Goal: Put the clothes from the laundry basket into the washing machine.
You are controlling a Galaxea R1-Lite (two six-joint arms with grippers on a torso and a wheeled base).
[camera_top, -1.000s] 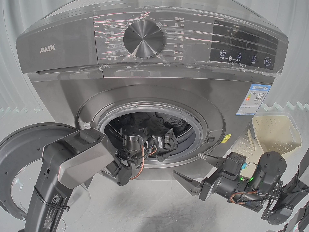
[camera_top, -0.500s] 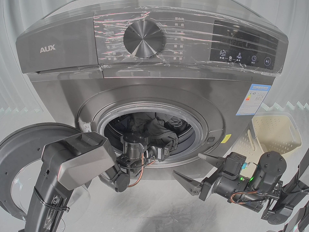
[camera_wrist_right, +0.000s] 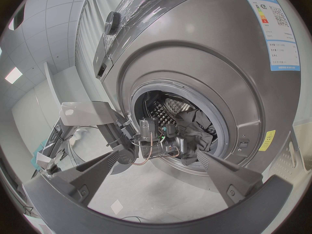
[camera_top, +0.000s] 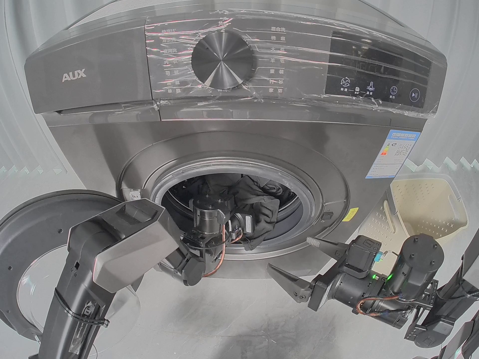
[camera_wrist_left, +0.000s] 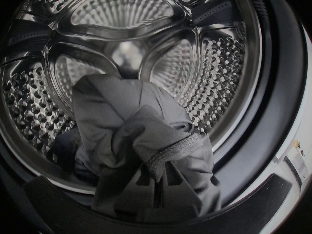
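We face the washer [camera_top: 279, 140], a grey front-loader with its round mouth open toward us. Its door [camera_top: 35, 235] is swung out wide on the robot's left, low beside the left arm. Inside, the steel drum [camera_wrist_left: 130, 13] shows a dimpled wall and a ribbed back. The cream basket [camera_top: 429, 200] stands on the floor just beside the washer, on the robot's right, behind the right arm.

A dark grey cloth [camera_wrist_left: 130, 124] lies bunched at the mouth of the drum. Most of it is inside, heaped over the lower wall, and one fold droops across the door seal at the front. A darker piece lies low in the drum beside it.

The left claw [camera_wrist_left: 159, 192] sits at the mouth with its wrist just outside the rim. Its fingers are pinched close together on a hem of the cloth, which drapes over them. The right claw [camera_top: 290, 254] hangs low before the washer, below and to the right of the mouth, well apart from cloth and basket, with its fingers spread wide and holding nothing
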